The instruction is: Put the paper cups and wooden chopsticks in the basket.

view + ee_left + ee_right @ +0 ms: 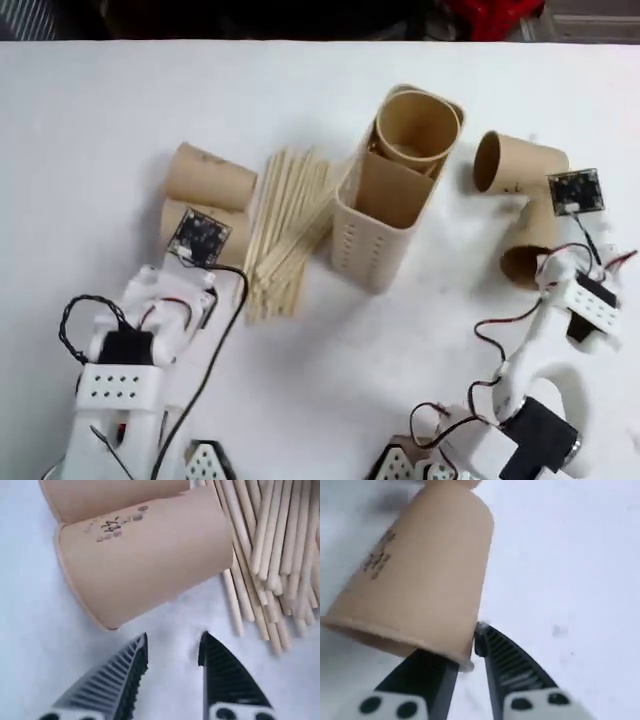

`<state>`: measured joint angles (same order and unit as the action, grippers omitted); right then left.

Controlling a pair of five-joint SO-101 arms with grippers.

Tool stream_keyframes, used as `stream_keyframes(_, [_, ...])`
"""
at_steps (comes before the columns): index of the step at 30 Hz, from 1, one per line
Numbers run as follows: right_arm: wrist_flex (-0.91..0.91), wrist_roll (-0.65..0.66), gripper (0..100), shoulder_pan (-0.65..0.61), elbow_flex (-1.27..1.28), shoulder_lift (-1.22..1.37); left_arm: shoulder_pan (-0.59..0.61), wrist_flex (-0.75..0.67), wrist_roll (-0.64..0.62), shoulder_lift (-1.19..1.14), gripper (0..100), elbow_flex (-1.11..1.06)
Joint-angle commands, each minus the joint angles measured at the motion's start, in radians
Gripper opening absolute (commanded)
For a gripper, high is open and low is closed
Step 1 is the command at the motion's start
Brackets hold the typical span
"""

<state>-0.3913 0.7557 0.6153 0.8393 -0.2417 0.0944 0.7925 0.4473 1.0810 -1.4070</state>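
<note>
Left jaws are closest in, spread wide with nothing between them, tips just short of the near-left cup (145,555). That cup is lying on its side on the white bench (100,110), and the far-left cup (210,172) lies right beside it, also on its side. Both sit out on the left-arm side of the basket (385,215). The wooden chopsticks (285,225) are heaped in a loose pile between them and the basket, and as far as I can tell the pile's edge runs right up to the basket wall. The basket itself stands upright mid-bench, a tall beige thing with rows of little holes. There's already one paper cup (415,125) standing in it, mouth up.

Over on the right-arm side of the basket, the right jaws are pinching the rim of the near-right cup (420,580), one jaw tucked into the mouth and the other on the outside wall. That cup is on its side too. The far-right cup (515,162) lies just beyond it, mouth facing the basket, near the basket but not touching it.
</note>
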Motion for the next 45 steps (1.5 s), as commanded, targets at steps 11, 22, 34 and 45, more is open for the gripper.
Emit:
stream_keyframes(11, [-0.776, -0.247, 1.7, -0.013, -0.563, -0.363, -0.016, -0.017, 0.006, 0.019, 17, 0.005])
stream_keyframes(22, [-1.007, -0.479, 1.7, -0.358, -1.043, -0.4, -0.016, -0.015, 0.006, 0.019, 17, 0.005])
stream_keyframes(34, [-1.009, -0.658, 1.7, -0.591, -1.355, 0.058, -0.016, -0.02, 0.006, 0.019, 17, 0.003])
stream_keyframes(45, [-0.983, -0.707, 1.9, -0.63, -1.361, 0.189, -0.016, -0.02, 0.006, 0.018, 17, 0.003])
